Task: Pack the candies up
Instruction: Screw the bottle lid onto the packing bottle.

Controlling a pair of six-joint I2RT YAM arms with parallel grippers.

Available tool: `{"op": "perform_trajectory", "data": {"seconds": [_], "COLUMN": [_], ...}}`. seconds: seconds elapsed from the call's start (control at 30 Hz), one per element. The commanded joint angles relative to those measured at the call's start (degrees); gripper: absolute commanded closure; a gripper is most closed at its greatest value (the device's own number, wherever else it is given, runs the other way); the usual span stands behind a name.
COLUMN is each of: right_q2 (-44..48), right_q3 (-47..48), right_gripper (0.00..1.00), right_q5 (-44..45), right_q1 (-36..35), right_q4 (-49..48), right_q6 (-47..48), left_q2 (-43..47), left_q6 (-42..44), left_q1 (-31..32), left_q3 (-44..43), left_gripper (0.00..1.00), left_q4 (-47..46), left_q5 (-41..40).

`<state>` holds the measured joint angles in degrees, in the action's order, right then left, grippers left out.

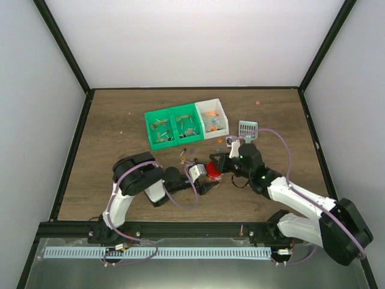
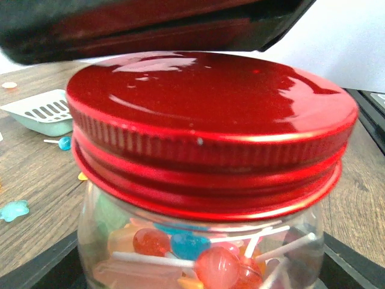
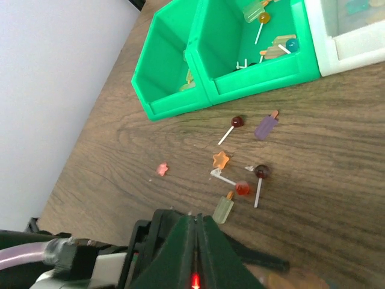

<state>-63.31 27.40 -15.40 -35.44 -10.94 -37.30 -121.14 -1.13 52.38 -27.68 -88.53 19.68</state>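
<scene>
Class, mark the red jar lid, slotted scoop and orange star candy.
red jar lid (image 2: 204, 102), left wrist view, top face
slotted scoop (image 1: 247, 127), top external view, slotted head
orange star candy (image 3: 221, 159), right wrist view, centre

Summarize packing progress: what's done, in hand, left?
Done: jar holds candies, red lid on top; tightness unclear. In hand: left gripper clamps the jar; right gripper, shut, hovers over the lid. Left: loose candies on the table, more in the green bins.

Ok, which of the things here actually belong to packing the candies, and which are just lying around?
Job: candies, jar, red lid, green bins, white bin.
Lying about: scoop, untouched; pale slotted strip along the near edge.
</scene>
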Motion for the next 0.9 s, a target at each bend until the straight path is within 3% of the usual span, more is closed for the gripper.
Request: {"op": "perform_trajectory", "data": {"seconds": [0.0, 0.1, 0.23, 0.3, 0.4, 0.5, 0.87], "right_q2": [7.49, 14.74, 18.64, 19.14, 20.08, 21.65, 16.75], "right_q3": [-1.99, -3.22, -3.83, -5.61, -8.33, -9.42, -9.58], "right_gripper": [0.83, 0.48, 0.33, 0.36, 0.64, 0.78, 0.84], "right_q5": [1.21, 3.36, 4.19, 4.01, 3.98, 6.04, -0.31], "right_q1": [-0.33, -0.32, -0.26, -0.35, -0.33, -0.38, -0.33], "right_q4": [1.06, 3.84, 11.02, 11.66, 9.33, 7.59, 0.84], "right_q6": [1.00, 4.43, 7.80, 7.31, 5.14, 3.77, 3.29], "left_q2": [-3.52, -3.45, -3.17, -3.05, -3.18, -3.11, -4.54], "left_q6": [-0.89, -1.05, -1.98, -2.74, -2.51, -2.22, -2.45], "left_q1": [-0.19, -0.31, -1.18, -1.83, -2.10, -2.43, -2.63], "left_q3": [2.75, 3.33, 3.81, 4.21, 5.41, 6.95, 9.31], "left_gripper": [0.27, 0.27, 0.27, 0.27, 0.27, 0.30, 0.34], "left_q4": [-5.50, -5.96, -6.05, -6.29, -7.17, -8.07, -10.15], "left_q5": [1.07, 1.36, 4.31, 6.35, 7.13, 8.55, 10.79]}}
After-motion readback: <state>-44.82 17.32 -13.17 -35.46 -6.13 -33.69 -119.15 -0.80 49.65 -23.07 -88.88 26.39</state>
